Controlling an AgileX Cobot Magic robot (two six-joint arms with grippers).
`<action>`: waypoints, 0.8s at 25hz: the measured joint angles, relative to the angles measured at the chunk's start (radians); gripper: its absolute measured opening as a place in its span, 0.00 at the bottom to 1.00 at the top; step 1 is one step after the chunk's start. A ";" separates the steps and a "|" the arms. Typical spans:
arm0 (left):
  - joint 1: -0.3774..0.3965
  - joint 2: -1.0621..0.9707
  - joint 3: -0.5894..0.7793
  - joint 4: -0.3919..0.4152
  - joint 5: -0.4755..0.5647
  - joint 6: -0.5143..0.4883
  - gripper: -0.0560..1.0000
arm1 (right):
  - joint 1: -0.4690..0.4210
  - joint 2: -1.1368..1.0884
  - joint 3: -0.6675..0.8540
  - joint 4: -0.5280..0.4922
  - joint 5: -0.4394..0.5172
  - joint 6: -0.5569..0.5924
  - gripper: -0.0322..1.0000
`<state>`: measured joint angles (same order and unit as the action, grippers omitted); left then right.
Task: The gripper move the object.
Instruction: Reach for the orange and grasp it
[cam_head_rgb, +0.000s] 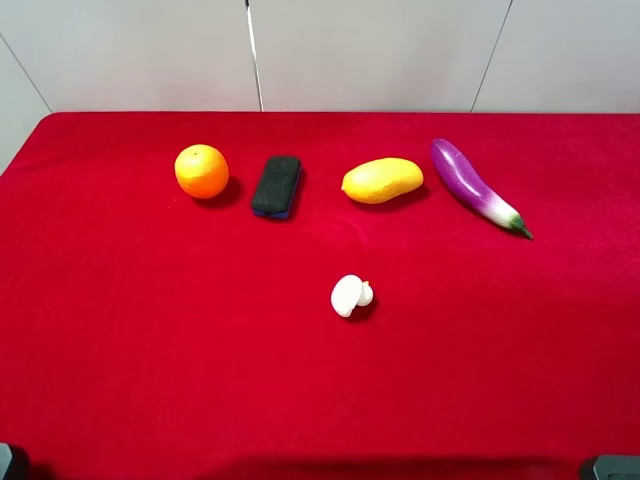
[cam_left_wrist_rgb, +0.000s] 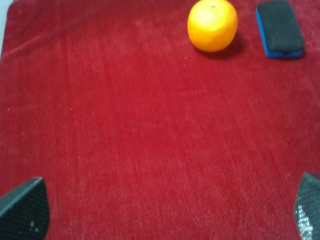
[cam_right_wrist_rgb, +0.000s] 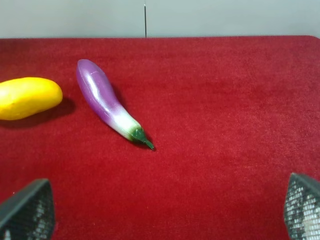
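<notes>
As the orange (cam_head_rgb: 201, 171) sits untouched on the counter (cam_head_rgb: 150, 350), we hold our left hand (cam_left_wrist_rgb: 165, 209) open, well apart from it, the move not yet begun.

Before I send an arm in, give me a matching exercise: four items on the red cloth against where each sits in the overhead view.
Things:
1. orange
2. eggplant
3. mushroom
4. black eraser

Places:
A. alone, nearest the camera
B. left end of the back row
C. right end of the back row
D. between the orange and the mango

Pairs: 1-B, 2-C, 3-A, 4-D
</notes>
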<state>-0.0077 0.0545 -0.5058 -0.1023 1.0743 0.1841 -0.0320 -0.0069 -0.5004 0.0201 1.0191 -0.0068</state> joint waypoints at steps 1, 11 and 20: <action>0.000 0.024 -0.011 0.000 0.000 0.000 0.98 | 0.000 0.000 0.000 0.000 0.000 0.000 0.70; 0.000 0.309 -0.132 -0.010 0.000 -0.002 0.98 | 0.000 0.000 0.000 0.000 0.000 0.000 0.70; 0.000 0.559 -0.235 -0.024 -0.001 -0.002 0.98 | 0.000 0.000 0.000 0.000 0.000 0.000 0.70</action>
<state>-0.0077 0.6136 -0.7408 -0.1260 1.0734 0.1819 -0.0320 -0.0069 -0.5004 0.0201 1.0191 -0.0068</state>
